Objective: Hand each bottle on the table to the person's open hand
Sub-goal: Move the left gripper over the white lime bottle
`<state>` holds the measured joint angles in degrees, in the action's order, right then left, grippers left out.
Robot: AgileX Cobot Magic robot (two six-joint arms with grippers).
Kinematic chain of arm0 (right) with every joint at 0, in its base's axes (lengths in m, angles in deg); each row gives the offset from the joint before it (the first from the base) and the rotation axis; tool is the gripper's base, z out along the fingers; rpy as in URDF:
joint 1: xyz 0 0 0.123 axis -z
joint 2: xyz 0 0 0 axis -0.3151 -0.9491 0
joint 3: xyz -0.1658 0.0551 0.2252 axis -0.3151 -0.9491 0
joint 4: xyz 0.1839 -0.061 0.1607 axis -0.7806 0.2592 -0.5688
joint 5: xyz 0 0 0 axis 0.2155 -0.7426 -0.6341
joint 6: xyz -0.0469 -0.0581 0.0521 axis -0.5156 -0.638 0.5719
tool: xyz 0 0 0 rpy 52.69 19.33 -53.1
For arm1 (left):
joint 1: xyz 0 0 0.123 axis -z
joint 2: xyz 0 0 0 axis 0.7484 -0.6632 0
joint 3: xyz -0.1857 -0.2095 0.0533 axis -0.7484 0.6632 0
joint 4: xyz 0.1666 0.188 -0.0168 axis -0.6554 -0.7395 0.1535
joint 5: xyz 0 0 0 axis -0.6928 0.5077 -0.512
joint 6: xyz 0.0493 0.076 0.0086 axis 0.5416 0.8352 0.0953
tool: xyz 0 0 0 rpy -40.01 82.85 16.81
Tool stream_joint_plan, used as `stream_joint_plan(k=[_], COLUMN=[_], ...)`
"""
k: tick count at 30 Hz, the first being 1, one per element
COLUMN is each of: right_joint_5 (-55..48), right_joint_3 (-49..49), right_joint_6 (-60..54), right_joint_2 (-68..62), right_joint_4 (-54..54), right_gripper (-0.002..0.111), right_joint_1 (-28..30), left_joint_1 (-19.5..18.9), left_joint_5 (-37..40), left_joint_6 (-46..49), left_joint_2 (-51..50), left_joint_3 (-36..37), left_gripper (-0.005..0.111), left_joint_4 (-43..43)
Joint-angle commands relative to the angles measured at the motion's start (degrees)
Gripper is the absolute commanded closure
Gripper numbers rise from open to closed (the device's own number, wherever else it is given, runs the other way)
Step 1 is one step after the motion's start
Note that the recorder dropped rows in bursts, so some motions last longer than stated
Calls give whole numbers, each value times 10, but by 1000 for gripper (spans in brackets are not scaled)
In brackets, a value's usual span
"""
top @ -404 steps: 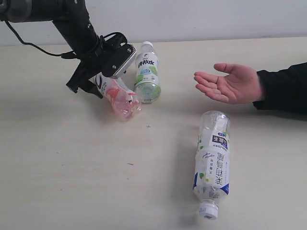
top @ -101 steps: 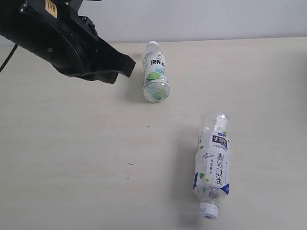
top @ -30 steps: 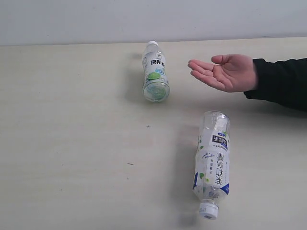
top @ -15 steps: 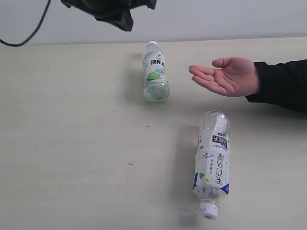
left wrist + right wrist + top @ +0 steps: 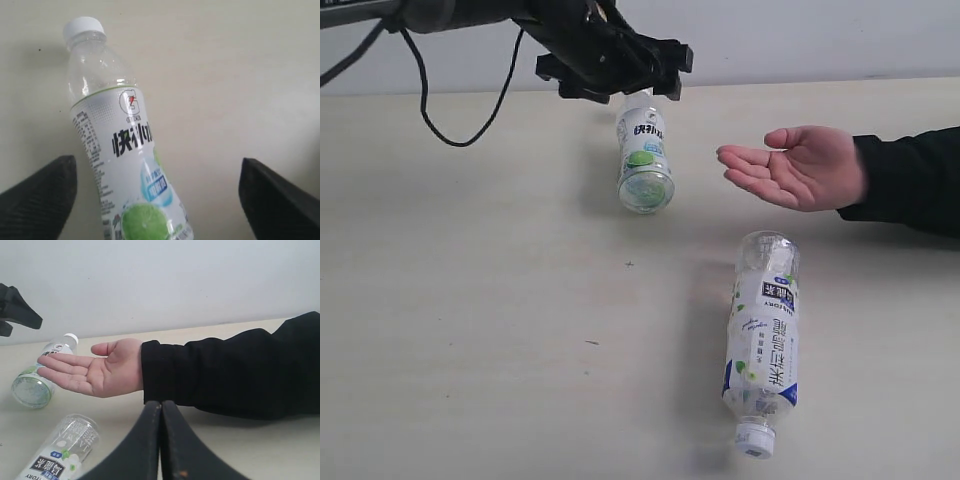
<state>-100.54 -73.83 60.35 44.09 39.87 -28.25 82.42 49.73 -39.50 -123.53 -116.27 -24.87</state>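
1. A pale beige desk (image 5: 470,300) fills the exterior view, with a plain light wall behind it.
2. The robot's left hand (image 5: 618,82), black and carried on a dark arm, reaches in from the upper left. A black cable (image 5: 460,125) loops down from the arm toward the desk.
3. The left hand is released. In the left wrist view its two fingers stand wide apart, grasping nothing, with a bottle lying between them and touching neither.
4. That green-labelled bottle (image 5: 643,150) lies on its side on the far part of the desk. It is clear plastic with a white cap, a white label with dark lettering and a lime picture. Its cap points to the far edge, its base toward the camera.
5. The left hand appears to hover over the cap end of this bottle; how high above it cannot be told.
6. A blue-labelled bottle (image 5: 762,340), also clear and white-capped, lies on its side nearer the camera and to the right, well apart from the first. Its cap points to the near edge.
7. The person's open hand (image 5: 798,165) comes in from the right, palm up, fingers outstretched toward the green-labelled bottle, with a black sleeve (image 5: 910,180) on the forearm. It holds nothing.
8. The right hand (image 5: 160,407) is clenched, its two fingers pressed together on nothing, and it points toward the person's forearm.
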Motion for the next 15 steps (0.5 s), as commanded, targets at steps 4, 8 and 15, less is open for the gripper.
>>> stream_joint_plan(k=[4, 8, 15], right_joint_5=[3, 3, 3], right_joint_3=[-3, -3, -3], right_joint_6=[1, 1, 1], right_joint_2=[3, 3, 3], right_joint_4=[0, 0, 0], right_gripper=[108, 108, 108], right_joint_1=[3, 3, 3], left_joint_1=[0, 0, 10], left_joint_5=[-91, -98, -94], left_joint_6=[-12, -10, -12], left_joint_2=[-41, -59, -74], left_joint_3=[-7, -7, -7], left_gripper=[21, 21, 21], left_joint_4=[2, -6, -1])
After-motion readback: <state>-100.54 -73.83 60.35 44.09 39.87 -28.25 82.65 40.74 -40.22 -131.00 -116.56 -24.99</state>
